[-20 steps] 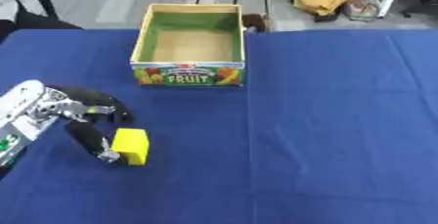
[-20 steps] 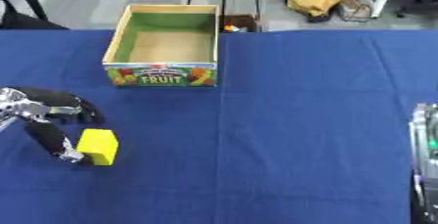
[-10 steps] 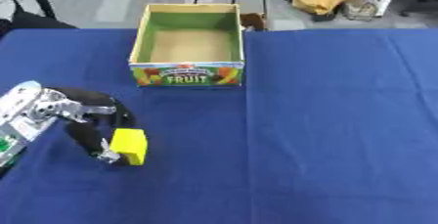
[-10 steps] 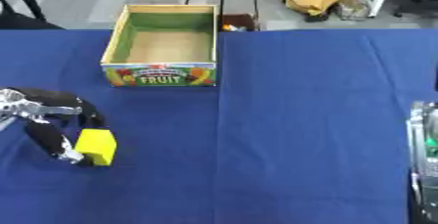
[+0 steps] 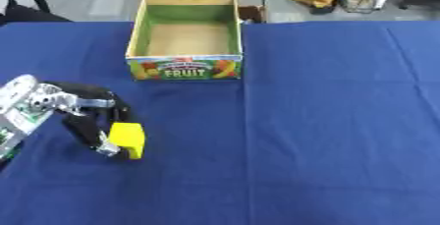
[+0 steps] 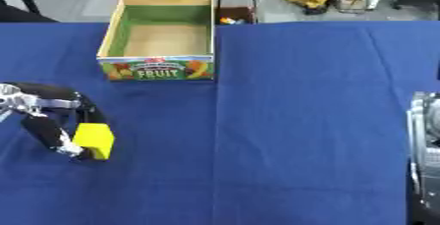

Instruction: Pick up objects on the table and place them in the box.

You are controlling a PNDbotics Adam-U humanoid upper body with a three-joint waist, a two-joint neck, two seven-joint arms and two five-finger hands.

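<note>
A: Where's the yellow block [image 5: 127,139]?

B: Near-left on the bench [image 5: 326,121], pinched in the left robot hand [image 5: 90,121]; the box [image 5: 184,67] lies beyond, slightly right

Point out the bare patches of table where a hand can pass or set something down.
Bare blue cloth runs right of the fruit box, and between the box and the yellow block. It is crowded at lower left, where the left robot hand grips the block, and at the far right edge, where the right hand is.
</note>
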